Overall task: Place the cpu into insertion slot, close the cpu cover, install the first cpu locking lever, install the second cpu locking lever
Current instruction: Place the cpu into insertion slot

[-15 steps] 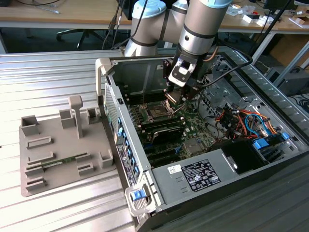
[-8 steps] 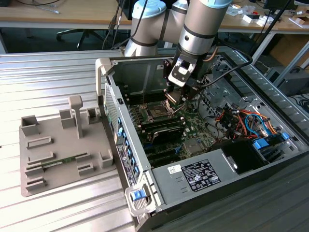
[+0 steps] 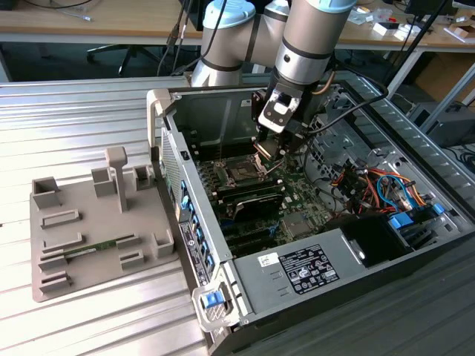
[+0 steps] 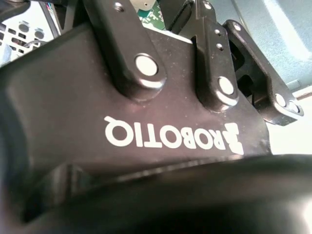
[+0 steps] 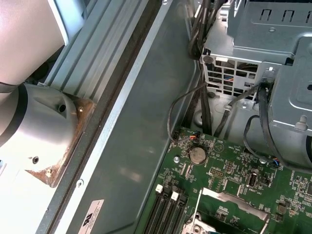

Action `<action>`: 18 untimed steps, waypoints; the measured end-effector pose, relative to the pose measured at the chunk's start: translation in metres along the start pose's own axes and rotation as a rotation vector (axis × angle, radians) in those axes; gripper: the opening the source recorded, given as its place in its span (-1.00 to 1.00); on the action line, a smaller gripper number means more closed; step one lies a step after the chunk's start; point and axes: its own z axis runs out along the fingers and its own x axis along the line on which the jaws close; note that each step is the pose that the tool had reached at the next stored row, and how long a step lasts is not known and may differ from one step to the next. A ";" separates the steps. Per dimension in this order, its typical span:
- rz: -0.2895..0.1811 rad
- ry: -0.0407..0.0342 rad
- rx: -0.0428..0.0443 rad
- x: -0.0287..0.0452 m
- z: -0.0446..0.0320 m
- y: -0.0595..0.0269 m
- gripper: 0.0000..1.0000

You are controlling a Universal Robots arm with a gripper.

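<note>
The task looks to be at its first step. In the exterior view the silver-grey robot arm reaches down into the open grey metal computer case (image 3: 159, 111). Its black gripper (image 3: 269, 150) hangs just above the green circuit board (image 3: 295, 219), near the case's far wall. It is slightly to the exterior view's right of the insertion slot (image 3: 241, 173), a small square black socket with a silver rim.

The slot's centre looks dark, so the cpu seems not to be seated in it yet. A small pale flat piece (image 3: 263, 148) shows at the gripper's lower end. It may be the cpu, the little square chip with a silvery top, but that is only a guess. The fingers are part open; whether they are holding it cannot be told.

In the first wrist view a thin silver metal strip (image 5: 234, 204) lies on the green board beside the long black memory slots (image 5: 165, 214), near a round silver coin cell (image 5: 197, 155). Whether the strip belongs to the cpu cover or to a locking lever cannot be told.

Nothing shows a cover shut over a chip or a lever latched, so all four steps appear to remain. To the exterior view's left of the case, a grey moulded tray (image 3: 96, 248) rests on the ribbed metal worktop (image 3: 74, 119).
</note>
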 end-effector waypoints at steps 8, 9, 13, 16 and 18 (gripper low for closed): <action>0.007 -0.0004 0.0000 0.0000 0.0001 0.0000 0.09; 0.008 -0.0004 -0.0001 0.0000 0.0001 0.0000 0.09; 0.016 -0.0008 -0.0001 0.0000 0.0001 0.0000 0.09; 0.017 -0.0009 -0.0001 0.0000 0.0001 0.0000 0.09; 0.018 -0.0008 -0.0001 0.0000 0.0002 0.0000 0.09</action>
